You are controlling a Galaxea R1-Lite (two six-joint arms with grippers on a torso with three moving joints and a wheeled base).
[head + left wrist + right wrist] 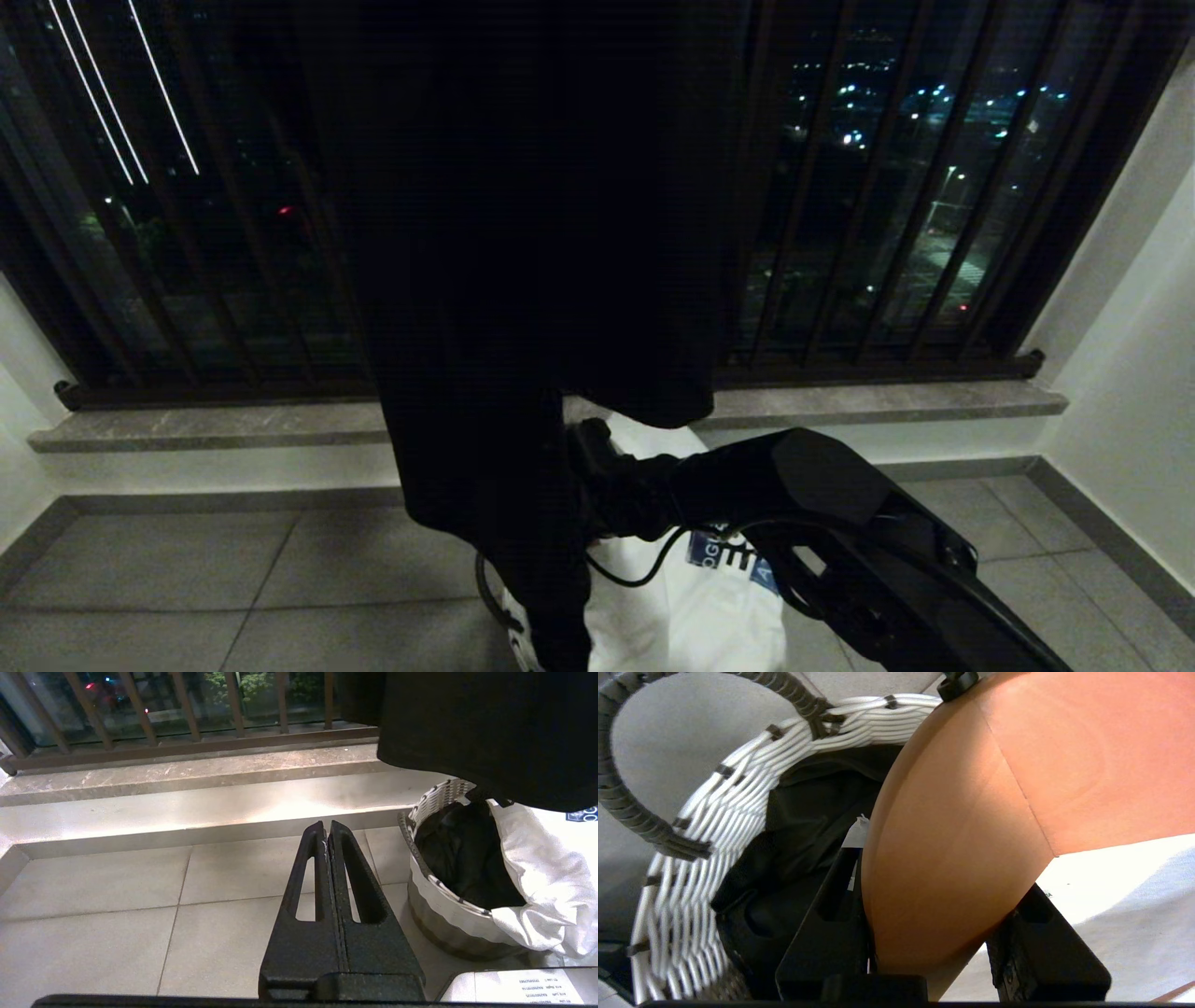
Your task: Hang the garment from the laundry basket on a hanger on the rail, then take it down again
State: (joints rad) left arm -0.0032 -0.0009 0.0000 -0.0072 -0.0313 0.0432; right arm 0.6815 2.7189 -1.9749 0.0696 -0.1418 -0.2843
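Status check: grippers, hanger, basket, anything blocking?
Left gripper jaws shut, idle beside basket. Right gripper clamped on wooden hanger over basket. Hanging black garment blocks much of head view.

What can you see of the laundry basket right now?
The laundry basket is round and woven, with a white banded rim and a dark looped handle. It stands upright on the tiled floor below the window ledge. Dark clothing lies inside; a white garment drapes over its rim.
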